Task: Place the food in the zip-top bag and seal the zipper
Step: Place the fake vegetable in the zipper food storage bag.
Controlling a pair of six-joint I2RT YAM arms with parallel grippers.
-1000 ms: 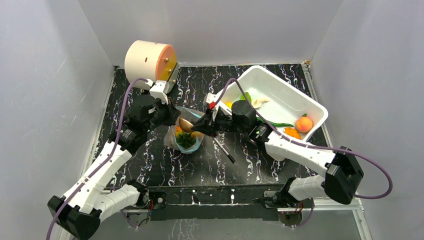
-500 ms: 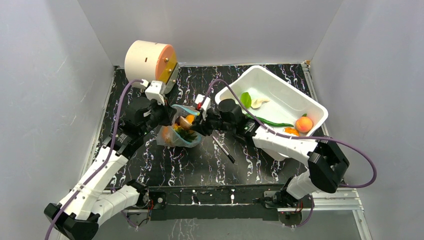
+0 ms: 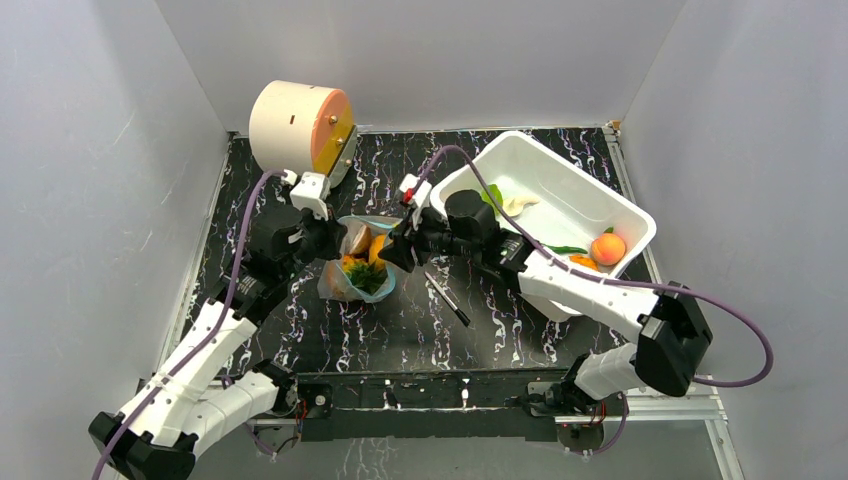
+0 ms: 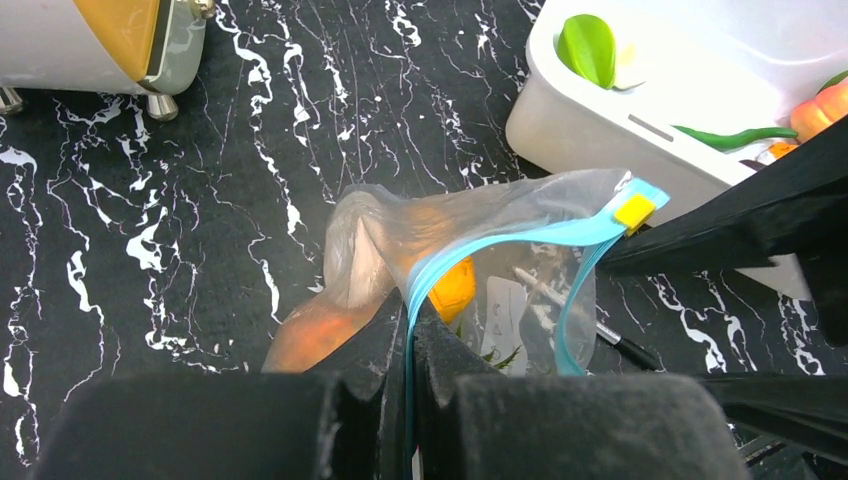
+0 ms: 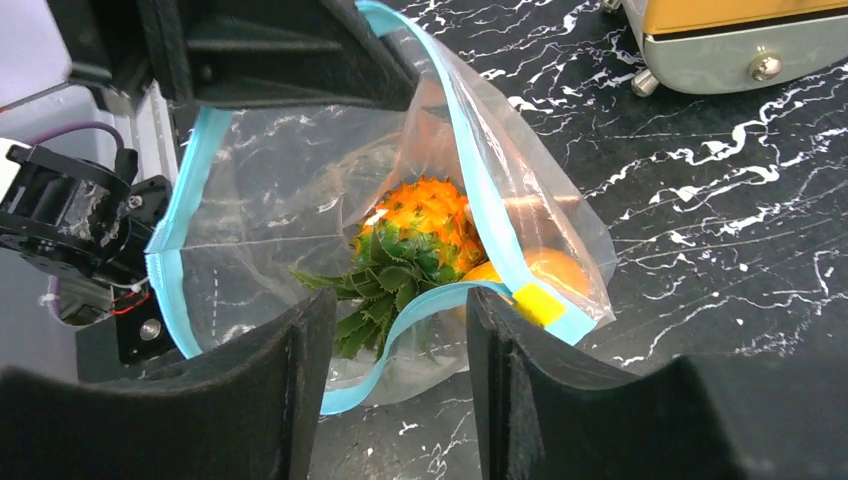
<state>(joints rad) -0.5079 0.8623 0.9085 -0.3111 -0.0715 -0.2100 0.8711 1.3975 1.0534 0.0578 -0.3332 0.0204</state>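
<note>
The clear zip-top bag [image 3: 360, 268] stands open at the table's middle. In it are an orange pineapple [image 5: 425, 215] with a green crown [image 5: 385, 272], an orange fruit [image 5: 555, 268] and a tan piece [image 3: 356, 238]. My left gripper [image 4: 410, 312] is shut on the blue-teal zipper [image 4: 520, 240] at the bag's left end. My right gripper [image 5: 395, 350] is open at the mouth's other end, beside the yellow slider [image 5: 538, 302], with the near zipper strip between its fingers [image 5: 505, 380]. In the top view the left gripper [image 3: 330, 243] and the right gripper [image 3: 388, 250] flank the bag.
The white tub [image 3: 630, 215] at the back right holds a peach [image 3: 607, 247], a green leaf [image 3: 492, 195], a green pod [image 3: 560, 249] and other pieces. A black pen [image 3: 448, 302] lies right of the bag. A cream cylinder with an orange face [image 3: 298, 125] stands at the back left.
The right gripper carried a tan piece over the bag's mouth; the piece now sits in the bag and the gripper is open. The left gripper and bag shifted slightly.
</note>
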